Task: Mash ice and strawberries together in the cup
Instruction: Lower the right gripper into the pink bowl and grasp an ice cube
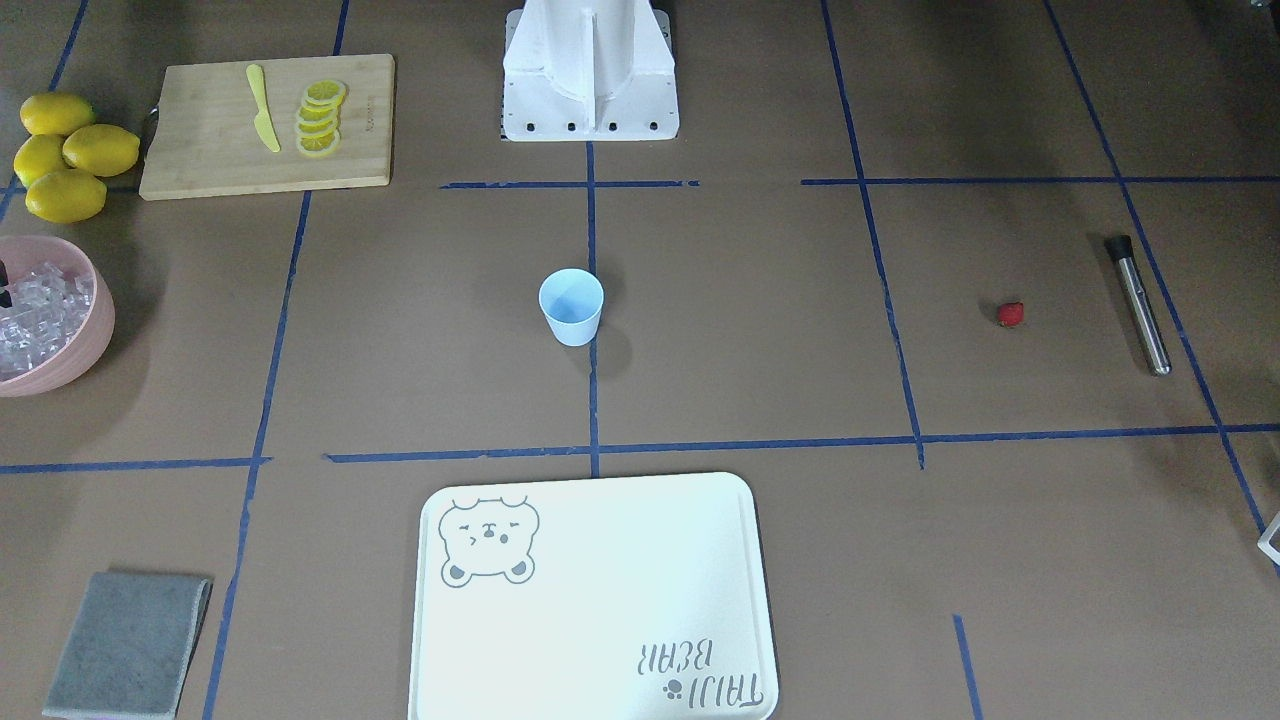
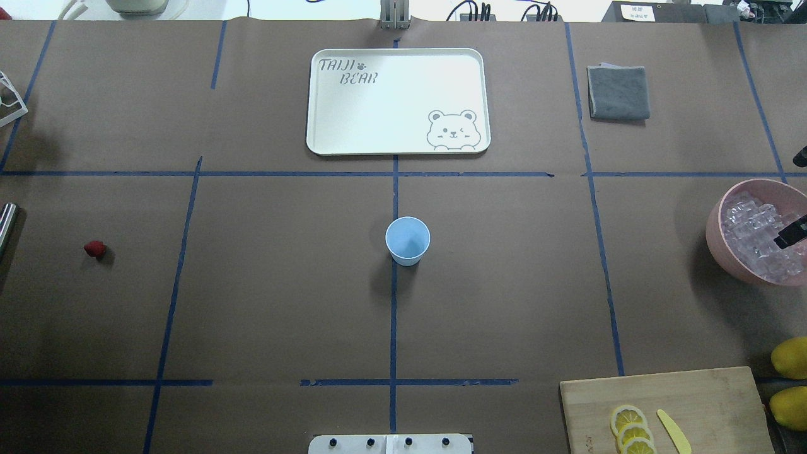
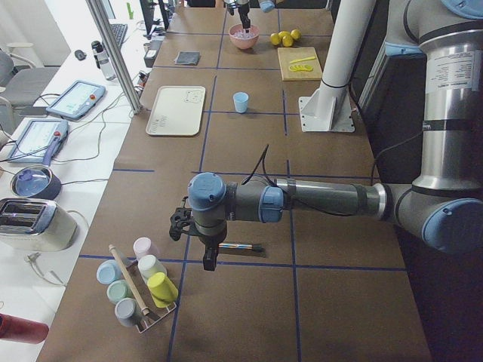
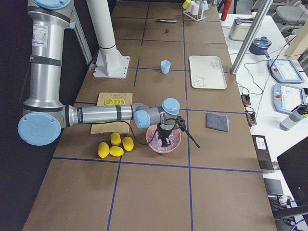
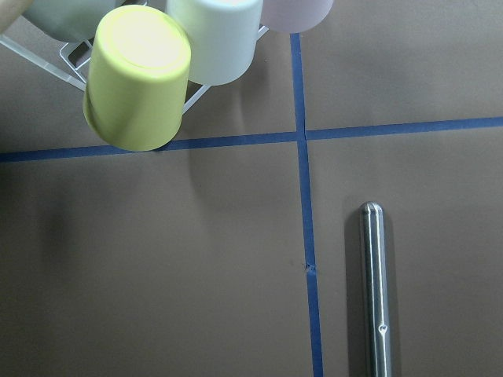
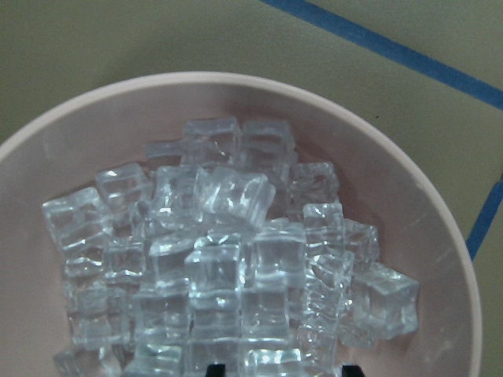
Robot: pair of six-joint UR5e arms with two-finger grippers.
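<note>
Glassy ice point(image 6: 228, 259) in smooth pink bowl point(image 6: 428, 224), right claw point(image 6: 281, 367) spread, empty (left claw point(image 3: 209, 264): wide open, empty)

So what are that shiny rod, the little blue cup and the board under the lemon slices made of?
The rod looks like polished metal, probably steel: silvery with bright reflections. The cup seems smooth plastic: even pale blue, thin wall, soft sheen. The board looks like bamboo or light wood: tan, with faint grain lines.
</note>
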